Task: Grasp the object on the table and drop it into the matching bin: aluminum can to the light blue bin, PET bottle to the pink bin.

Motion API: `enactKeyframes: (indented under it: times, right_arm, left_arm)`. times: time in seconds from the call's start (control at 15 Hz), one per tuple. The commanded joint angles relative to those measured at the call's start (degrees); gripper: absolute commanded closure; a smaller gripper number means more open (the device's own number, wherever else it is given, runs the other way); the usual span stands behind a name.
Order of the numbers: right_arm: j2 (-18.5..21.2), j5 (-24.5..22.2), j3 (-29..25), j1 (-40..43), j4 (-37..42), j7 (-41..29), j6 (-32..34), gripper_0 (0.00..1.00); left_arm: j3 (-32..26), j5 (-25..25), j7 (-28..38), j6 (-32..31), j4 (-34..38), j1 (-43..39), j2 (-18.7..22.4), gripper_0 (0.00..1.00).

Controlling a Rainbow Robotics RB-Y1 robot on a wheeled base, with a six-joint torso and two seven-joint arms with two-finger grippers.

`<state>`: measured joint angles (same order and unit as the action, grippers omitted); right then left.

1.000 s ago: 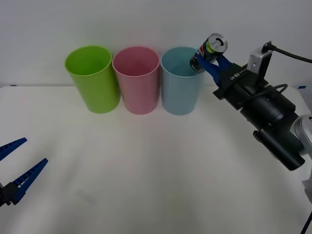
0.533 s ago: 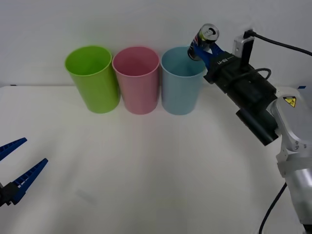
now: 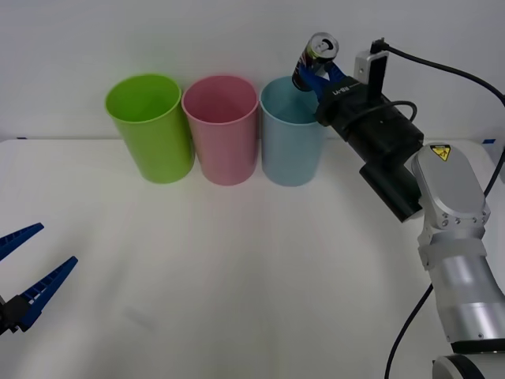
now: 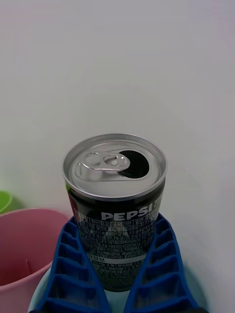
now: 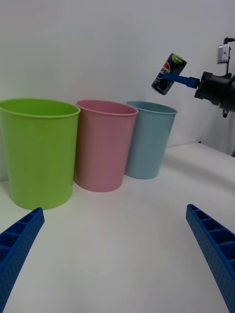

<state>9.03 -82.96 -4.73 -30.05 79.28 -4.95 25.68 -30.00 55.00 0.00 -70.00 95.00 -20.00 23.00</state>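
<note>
aluminum can (image 4: 115, 215) base behind claw fingers (image 4: 78, 264)

Front view: high, looking down on table (image 3: 237, 276). Wrist views: low, close; both share pink bin (image 5: 104, 144).

aluminum can (image 4: 115, 205): brushed silver metal top with pull-tab, glossy dark printed side, held between the jaws
right gripper (image 4: 117, 274): blue ribbed plastic fingers, matt, pressed on the can's sides
light blue bin (image 3: 293, 130): smooth plastic, soft sheen, below the jaws
pink bin (image 3: 222, 129): smooth plastic, same sheen
lime green bin (image 3: 150, 126): smooth plastic, slightly glossy
table (image 3: 237, 268): plain white, matt, smooth
left gripper (image 5: 117, 254): blue ribbed plastic fingers, matt, spread apart
</note>
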Motion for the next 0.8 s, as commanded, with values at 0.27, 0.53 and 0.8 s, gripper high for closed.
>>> enactKeyframes:
  times: [0.27,0.53,0.8]
  right_arm:
    - [-0.07,-0.01,-0.01,0.0,0.0,0.82,0.42,0.0]
    - [-0.07,-0.01,-0.28,0.08,0.0,0.99,1.3,0.0]
    - [0.02,-0.01,-3.53,1.05,0.96,0.91,7.98,0.0]
  left_arm:
    - [0.0,0.0,0.0,0.0,0.0,0.0,0.0,0.0]
    - [0.0,0.0,0.0,0.0,0.0,0.0,0.0,0.0]
    - [0.0,0.0,0.0,0.0,0.0,0.0,0.0,0.0]
